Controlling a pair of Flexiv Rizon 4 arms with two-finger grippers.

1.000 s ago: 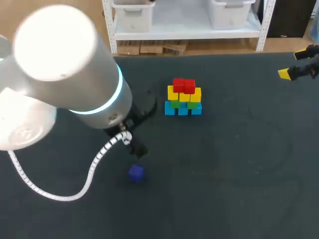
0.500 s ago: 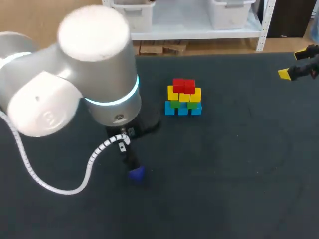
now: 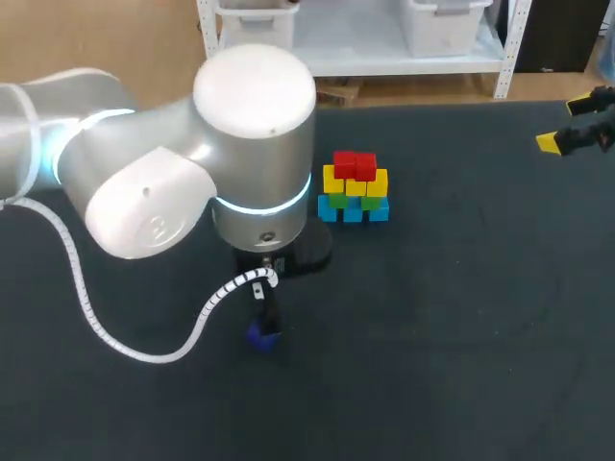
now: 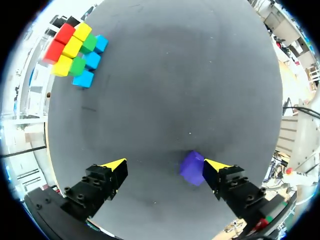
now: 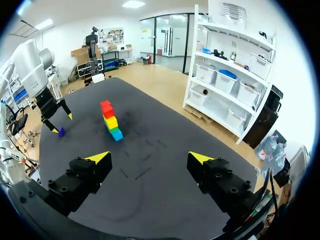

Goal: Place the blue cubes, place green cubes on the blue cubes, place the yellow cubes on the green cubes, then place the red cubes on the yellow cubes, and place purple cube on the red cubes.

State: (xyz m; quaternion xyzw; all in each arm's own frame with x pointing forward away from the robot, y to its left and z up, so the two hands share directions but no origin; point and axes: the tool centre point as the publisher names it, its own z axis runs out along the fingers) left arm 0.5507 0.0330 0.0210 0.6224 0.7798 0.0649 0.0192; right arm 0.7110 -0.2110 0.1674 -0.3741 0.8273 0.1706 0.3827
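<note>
Dark surface carries the cube stack. Left hand, fingers apart, straddles purple cube, well apart from the cube stack; right hand also apart, well off too.

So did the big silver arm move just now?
Yes. The left arm swung right, toward the block tower. Its claw is open, with the purple block between its fingers.

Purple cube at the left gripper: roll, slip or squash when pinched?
Probably rigid: the purple cube shows crisp, flat faces. Unlikely to roll, since it rests flat on the table. It sits off-centre in the open left gripper, so it may slide on closing.
</note>
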